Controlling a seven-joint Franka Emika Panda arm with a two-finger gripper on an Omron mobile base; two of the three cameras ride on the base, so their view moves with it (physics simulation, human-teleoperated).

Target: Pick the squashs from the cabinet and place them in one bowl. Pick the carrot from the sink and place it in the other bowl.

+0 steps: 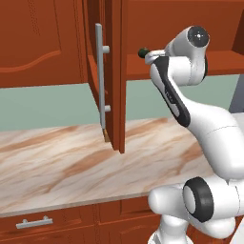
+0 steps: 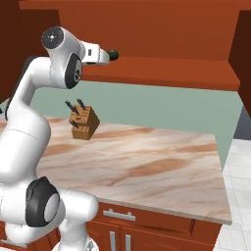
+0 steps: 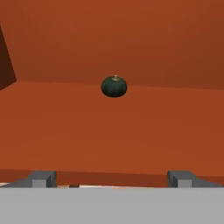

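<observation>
One dark green squash [image 3: 114,86] sits on the shelf floor [image 3: 109,131] of the open cabinet [image 1: 114,71], well back from the front edge. My gripper [image 3: 112,179] is open and empty, level with the shelf's front edge and pointing straight at the squash, with a clear stretch of shelf between them. From the left base view the squash [image 1: 142,52] peeks out beside my hand. In the right base view the squash [image 2: 113,55] shows just past the hand's tip. The bowls, the carrot and the sink are out of view.
The cabinet door [image 1: 114,95] stands open with its grey bar handle [image 1: 100,76] left of my arm. Below lies a marble counter [image 2: 147,162] with a wooden knife block [image 2: 83,121] near the wall. Drawers [image 1: 33,222] run under the counter.
</observation>
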